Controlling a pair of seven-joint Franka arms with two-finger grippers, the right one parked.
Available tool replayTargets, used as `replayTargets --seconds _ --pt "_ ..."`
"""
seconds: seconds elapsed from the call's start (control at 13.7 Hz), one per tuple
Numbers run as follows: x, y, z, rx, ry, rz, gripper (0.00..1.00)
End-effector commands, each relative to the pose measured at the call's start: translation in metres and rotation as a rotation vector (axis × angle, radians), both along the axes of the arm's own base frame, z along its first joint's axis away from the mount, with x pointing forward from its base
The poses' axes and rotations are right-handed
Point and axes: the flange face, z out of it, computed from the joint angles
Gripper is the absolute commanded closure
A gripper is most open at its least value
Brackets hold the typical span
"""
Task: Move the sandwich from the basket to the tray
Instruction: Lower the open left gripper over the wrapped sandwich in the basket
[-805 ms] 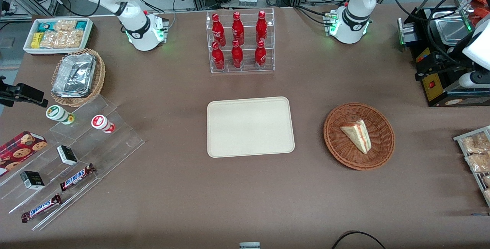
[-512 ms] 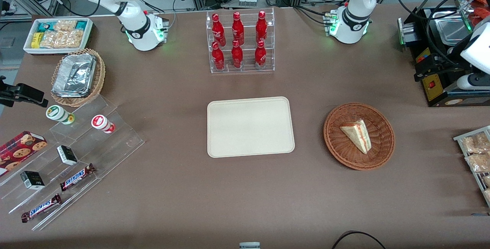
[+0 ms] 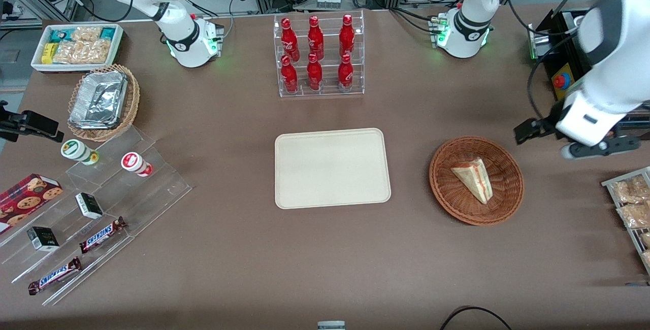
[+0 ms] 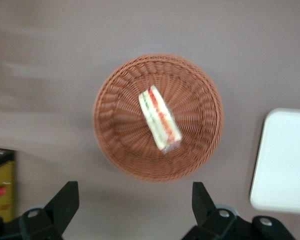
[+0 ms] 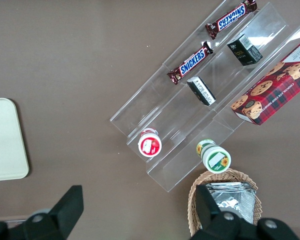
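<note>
Brown wicker makes the round basket (image 3: 476, 180), and the sandwich (image 3: 473, 178) lies inside it, near the middle. Its red and green filling shows along one edge. The cream tray (image 3: 332, 167) sits flat on the table, well apart from the basket, toward the parked arm's end. The gripper (image 4: 135, 205) hangs high above the table beside the basket, fingers (image 4: 65, 201) spread wide, holding nothing.

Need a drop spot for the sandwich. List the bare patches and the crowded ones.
Free: the whole tray, and the table strip between tray and basket. Crowded: the basket holds the sandwich, with the open gripper above the table beside it.
</note>
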Motion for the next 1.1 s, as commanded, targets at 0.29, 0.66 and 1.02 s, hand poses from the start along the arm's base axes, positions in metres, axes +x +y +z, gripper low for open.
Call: replayTargets --seconds 0.29,0.66,1.02 --pt "-0.034 -0.021 -0.121 -0.018 -0.134 0.298 0.00" --pt "-0.032 -0.027 -0.192 -0.041 -0.118 0.332 0.00" --pt "-0.030 -0.028 -0.239 -0.066 -0.127 0.366 0.01"
